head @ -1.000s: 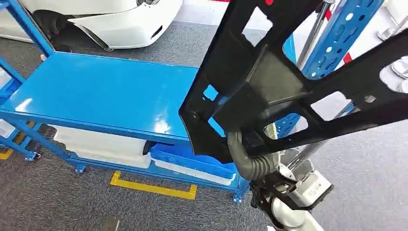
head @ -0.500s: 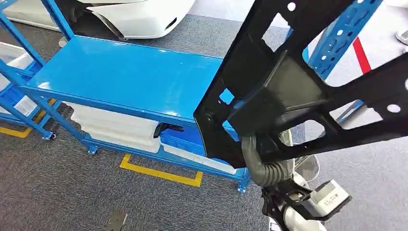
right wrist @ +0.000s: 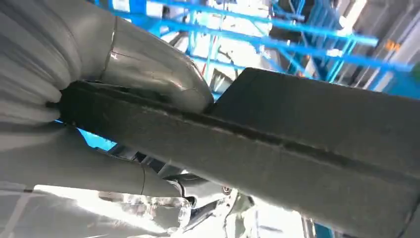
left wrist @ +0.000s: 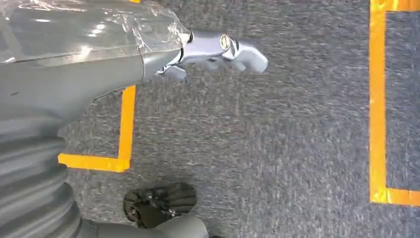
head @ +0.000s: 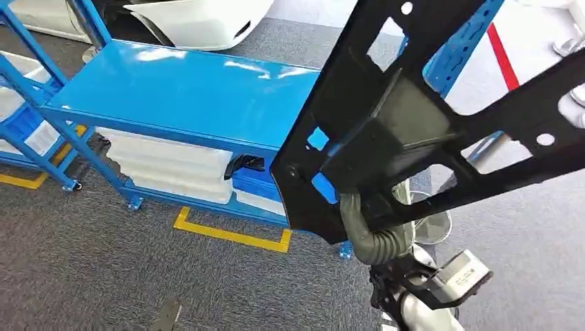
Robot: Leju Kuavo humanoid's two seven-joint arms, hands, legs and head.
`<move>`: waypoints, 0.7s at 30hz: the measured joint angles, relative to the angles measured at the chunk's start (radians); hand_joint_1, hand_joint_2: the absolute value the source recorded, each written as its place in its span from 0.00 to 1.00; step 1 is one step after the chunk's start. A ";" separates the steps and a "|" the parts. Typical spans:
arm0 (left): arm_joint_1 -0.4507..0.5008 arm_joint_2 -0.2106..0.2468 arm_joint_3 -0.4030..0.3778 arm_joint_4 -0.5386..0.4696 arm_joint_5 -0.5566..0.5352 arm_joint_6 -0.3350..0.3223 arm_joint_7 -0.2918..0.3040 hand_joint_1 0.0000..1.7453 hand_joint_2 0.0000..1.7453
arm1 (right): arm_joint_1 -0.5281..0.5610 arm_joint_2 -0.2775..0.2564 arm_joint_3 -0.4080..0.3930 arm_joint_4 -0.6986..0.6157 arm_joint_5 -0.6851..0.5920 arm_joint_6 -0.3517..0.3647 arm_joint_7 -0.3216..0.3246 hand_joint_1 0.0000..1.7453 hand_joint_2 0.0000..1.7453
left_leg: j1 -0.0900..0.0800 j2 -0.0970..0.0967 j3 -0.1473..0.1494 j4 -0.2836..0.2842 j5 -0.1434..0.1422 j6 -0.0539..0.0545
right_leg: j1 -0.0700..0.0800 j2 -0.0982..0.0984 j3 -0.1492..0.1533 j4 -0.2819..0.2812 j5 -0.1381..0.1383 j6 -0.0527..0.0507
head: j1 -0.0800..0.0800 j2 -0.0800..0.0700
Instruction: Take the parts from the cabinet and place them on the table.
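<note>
The view swings and the blue metal table (head: 186,96) slides up and a little to the right, looking farther off than a second ago, so the robot is turning toward its drop-off with the load in hand. That load is the big black plastic frame part with cut-out openings (head: 428,117), held high and tilted, its lower corner overlapping the table's near right end but not resting on anything yet. The right hand (head: 369,231) is clamped on its lower edge; from the wrist you see the thick grey thumb (right wrist: 158,74) pressed over the dark rim (right wrist: 257,148), grip firm. The left hand (left wrist: 223,49) hangs down over the grey carpet (left wrist: 277,148), holding nothing, fingers loosely out.

By my reckoning the carry is nearly done and the set-down comes next.

Around it: a white car body panel (head: 200,21) beyond the table, white foam trays (head: 172,169) and a blue bin (head: 259,186) on the lower shelf, yellow floor tape (head: 231,234) in front. The perforated blue rack upright (head: 459,48) stands just behind the frame, and that wide part could clip it, or the table's edge, on the way down.
</note>
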 joint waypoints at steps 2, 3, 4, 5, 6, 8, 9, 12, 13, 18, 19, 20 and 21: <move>-0.003 0.000 0.005 -0.001 -0.001 0.000 0.000 0.00 1.00 | 0.002 -0.001 0.000 -0.001 0.000 0.001 0.001 1.00 1.00 | 0.001 0.007 -0.024 -0.005 0.024 0.017 | -0.005 0.007 -0.020 0.041 -0.069 0.006 | 0.007 0.000; -0.004 0.000 0.008 -0.001 -0.002 0.001 0.000 0.00 1.00 | 0.001 -0.001 0.000 -0.001 -0.001 0.001 0.001 1.00 1.00 | -0.001 0.007 -0.042 -0.005 0.037 0.026 | -0.005 0.008 -0.041 0.115 -0.146 0.008 | 0.021 0.000; -0.003 0.000 0.009 -0.001 -0.006 0.002 0.000 0.00 1.00 | 0.002 -0.002 0.000 -0.001 -0.004 0.002 0.001 1.00 1.00 | -0.005 0.007 -0.057 -0.005 0.049 0.027 | -0.005 0.008 -0.057 0.190 -0.203 0.008 | 0.030 0.000; -0.002 0.000 0.011 -0.001 -0.012 0.002 0.000 0.00 1.00 | 0.003 -0.002 0.000 -0.001 -0.007 0.002 0.003 1.00 1.00 | -0.009 0.007 -0.072 -0.005 0.060 0.029 | -0.005 0.008 -0.067 0.255 -0.235 0.006 | 0.039 0.000; -0.002 0.000 0.013 -0.001 -0.018 0.002 0.000 0.00 1.00 | 0.004 -0.002 0.000 -0.001 -0.008 0.002 0.003 1.00 1.00 | -0.012 0.007 -0.088 -0.004 0.071 0.030 | -0.005 0.008 -0.067 0.300 -0.233 0.004 | 0.046 0.000; -0.002 0.000 0.015 -0.001 -0.026 0.002 0.000 0.00 1.00 | 0.006 -0.002 0.000 -0.001 -0.009 0.002 0.005 1.00 1.00 | -0.018 0.008 -0.113 -0.002 0.095 0.030 | 0.001 0.009 -0.019 0.271 -0.164 -0.009 | 0.056 0.000; -0.002 0.000 0.015 -0.001 -0.029 0.003 0.000 0.00 1.00 | 0.007 -0.002 0.000 -0.001 -0.010 0.002 0.005 1.00 1.00 | -0.020 0.007 -0.126 -0.002 0.105 0.030 | 0.007 0.009 0.034 0.202 -0.126 -0.018 | 0.061 0.000; -0.002 0.000 0.018 -0.003 -0.042 0.005 0.004 0.00 1.00 | 0.007 -0.002 0.000 -0.002 -0.010 0.001 0.005 1.00 1.00 | -0.019 0.005 -0.139 -0.002 0.132 0.019 | 0.025 0.013 0.193 -0.048 -0.161 -0.047 | 0.062 0.000; -0.002 0.000 0.021 -0.003 -0.047 0.004 0.005 0.00 1.00 | 0.008 -0.002 0.000 -0.002 -0.009 0.001 0.005 1.00 1.00 | -0.014 0.005 -0.139 -0.008 0.142 0.013 | 0.031 0.014 0.194 -0.052 -0.161 -0.046 | 0.061 0.000; -0.001 0.001 0.032 -0.003 -0.070 0.003 0.013 0.00 1.00 | 0.013 0.000 -0.001 -0.002 -0.006 0.001 0.006 1.00 1.00 | -0.012 0.002 -0.179 0.071 0.045 -0.011 | 0.021 0.003 0.161 -0.086 -0.091 -0.068 | 0.060 0.000; -0.001 0.001 0.034 -0.003 -0.077 0.003 0.016 0.00 1.00 | 0.016 0.001 -0.001 -0.002 -0.003 0.000 0.006 1.00 1.00 | -0.009 0.003 -0.194 0.141 -0.012 -0.016 | 0.022 0.001 0.148 -0.083 -0.083 -0.066 | 0.058 0.000; -0.001 0.001 0.035 -0.003 -0.081 0.001 0.018 0.00 1.00 | 0.020 0.002 -0.001 -0.002 0.000 0.000 0.006 1.00 1.00 | -0.007 0.003 -0.206 0.215 -0.053 -0.021 | 0.022 0.000 0.133 -0.078 -0.075 -0.066 | 0.056 0.000; -0.001 0.001 0.037 -0.003 -0.086 0.000 0.021 0.00 1.00 | 0.023 0.002 -0.001 -0.002 0.002 -0.001 0.006 1.00 1.00 | -0.005 0.003 -0.209 0.266 -0.061 -0.027 | 0.020 -0.002 0.118 -0.072 -0.067 -0.064 | 0.055 0.000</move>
